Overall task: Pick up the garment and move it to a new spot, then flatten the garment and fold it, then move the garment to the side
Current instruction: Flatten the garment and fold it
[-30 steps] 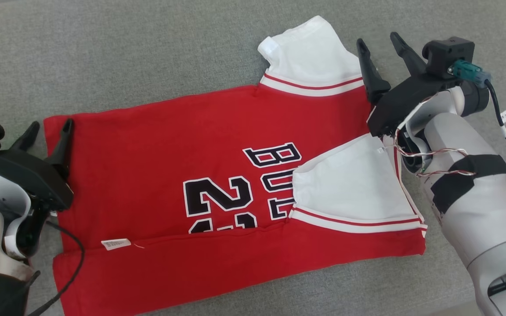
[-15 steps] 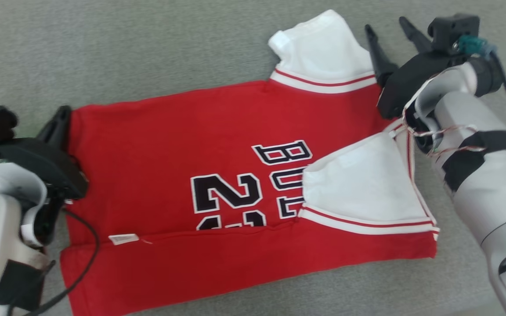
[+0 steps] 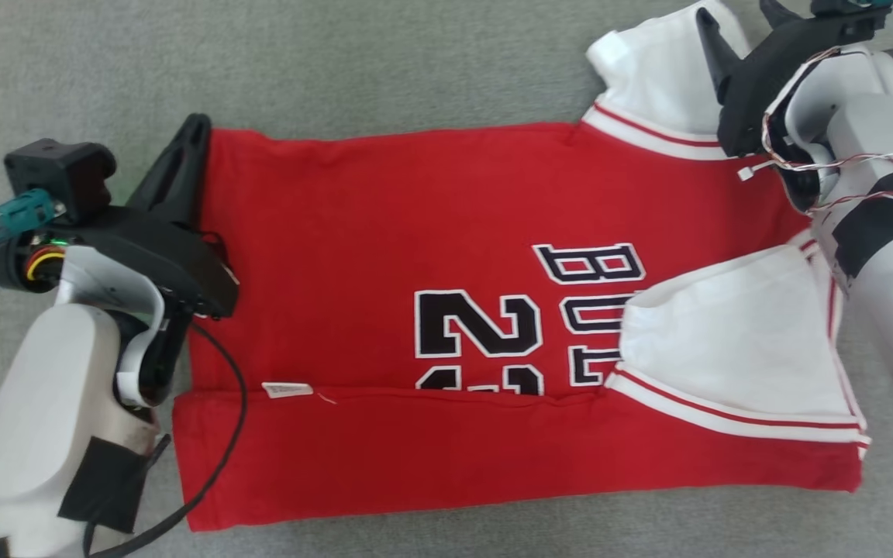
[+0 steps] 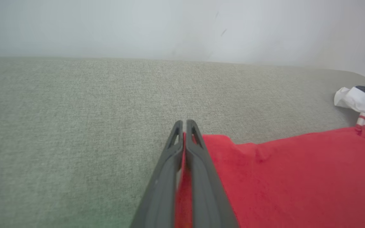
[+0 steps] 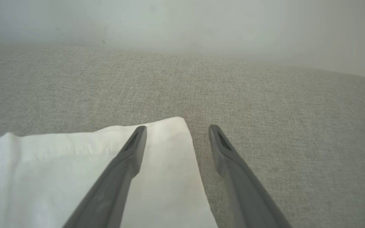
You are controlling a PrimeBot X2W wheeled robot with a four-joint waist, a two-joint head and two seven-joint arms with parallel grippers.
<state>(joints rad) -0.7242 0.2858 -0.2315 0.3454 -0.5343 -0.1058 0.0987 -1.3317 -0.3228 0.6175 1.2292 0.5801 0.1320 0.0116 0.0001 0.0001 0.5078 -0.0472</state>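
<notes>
My left tool point(image 4: 185, 123) is clenched on the far left corner of the red garment point(image 3: 415, 209), which lies lengthwise across the grey table point(image 3: 338, 62) toward my released right tool point(image 5: 176, 128), astride its white sleeve point(image 5: 74, 164).

From where I stand I count one garment point(image 3: 384, 232), a red jersey. It has two white sleeves, the far sleeve point(image 3: 648, 70) and the near sleeve point(image 3: 733, 349), and one small white label point(image 3: 287, 389). There are two tools, the left tool point(image 3: 192, 132) and the right tool point(image 3: 737, 12), each with two dark fingers. Some black cables point(image 3: 233, 403).
</notes>
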